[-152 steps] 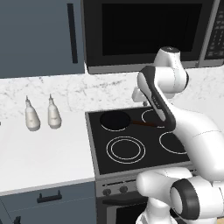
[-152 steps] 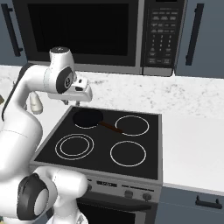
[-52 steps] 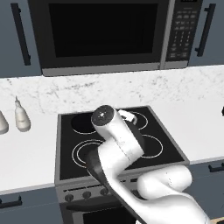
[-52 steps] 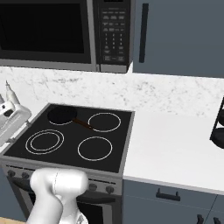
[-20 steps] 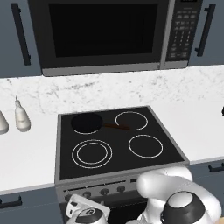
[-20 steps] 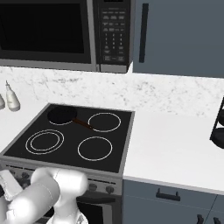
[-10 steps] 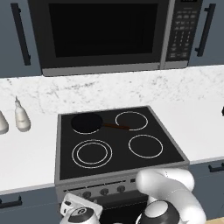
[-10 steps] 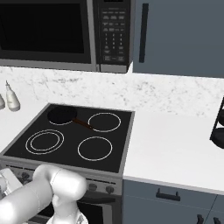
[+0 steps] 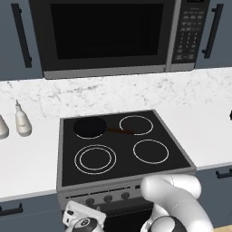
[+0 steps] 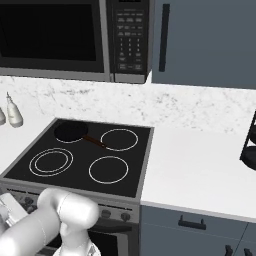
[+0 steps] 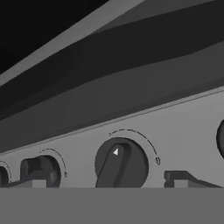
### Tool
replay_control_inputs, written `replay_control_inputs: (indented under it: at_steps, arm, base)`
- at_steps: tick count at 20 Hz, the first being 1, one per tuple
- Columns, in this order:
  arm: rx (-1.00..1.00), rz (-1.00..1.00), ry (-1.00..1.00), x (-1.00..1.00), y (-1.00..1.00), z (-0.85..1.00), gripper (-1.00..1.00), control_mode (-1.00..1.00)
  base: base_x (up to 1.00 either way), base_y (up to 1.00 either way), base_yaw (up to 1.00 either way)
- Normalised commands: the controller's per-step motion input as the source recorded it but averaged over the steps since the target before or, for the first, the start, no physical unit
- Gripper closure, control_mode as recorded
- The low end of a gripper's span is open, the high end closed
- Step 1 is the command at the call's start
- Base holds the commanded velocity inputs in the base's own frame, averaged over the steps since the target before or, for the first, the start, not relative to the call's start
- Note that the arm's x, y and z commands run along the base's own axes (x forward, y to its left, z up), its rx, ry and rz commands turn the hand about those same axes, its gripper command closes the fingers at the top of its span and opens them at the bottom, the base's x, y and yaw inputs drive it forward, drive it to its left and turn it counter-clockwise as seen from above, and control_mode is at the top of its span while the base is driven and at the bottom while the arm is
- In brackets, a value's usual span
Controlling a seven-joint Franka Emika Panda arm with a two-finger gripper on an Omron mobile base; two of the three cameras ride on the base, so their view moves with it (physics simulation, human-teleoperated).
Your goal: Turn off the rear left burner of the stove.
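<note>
black glass stove [image 9: 122, 149] is being faced | small round dark knob [image 11: 121, 165] is being lined up straight ahead, between the open claw [image 11: 105, 183] tips | rear left burner [image 9: 89, 127] is sitting under a pan

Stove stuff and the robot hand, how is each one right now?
stove: black glass top, no burner glowing.
rear left burner: mostly covered by the skillet, which sits flat on it.
knob: centred between the finger tips, its pointer tilted up and a little right.
gripper: open, tips either side of that knob, not squeezing it.
microwave: door shut.
</note>
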Motion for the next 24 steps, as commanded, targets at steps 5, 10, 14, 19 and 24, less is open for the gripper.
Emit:
replay_control_inputs:
  at_steps: [5, 10, 14, 19, 24]
  arm:
    - [0.0, 0.16, -0.13, 0.0, -0.05, -0.07, -1.0, -1.0]
    - [0.0, 0.1, -0.04, -0.08, 0.0, -0.05, -1.0, -1.0]
    - [0.0, 0.2, -0.08, -0.03, 0.01, 0.0, -1.0, -1.0]
    - [0.01, 0.11, -0.04, 0.07, 0.02, 0.0, -1.0, -1.0]
    - [0.02, 0.04, 0.0, 0.22, -0.01, 0.0, -1.0, -1.0]
  base:
    - [0.0, 0.0, 0.0]
    - [0.0, 0.0, 0.0]
    - [0.0, 0.0, 0.0]
    - [0.0, 0.0, 0.0]
    - [0.0, 0.0, 0.0]
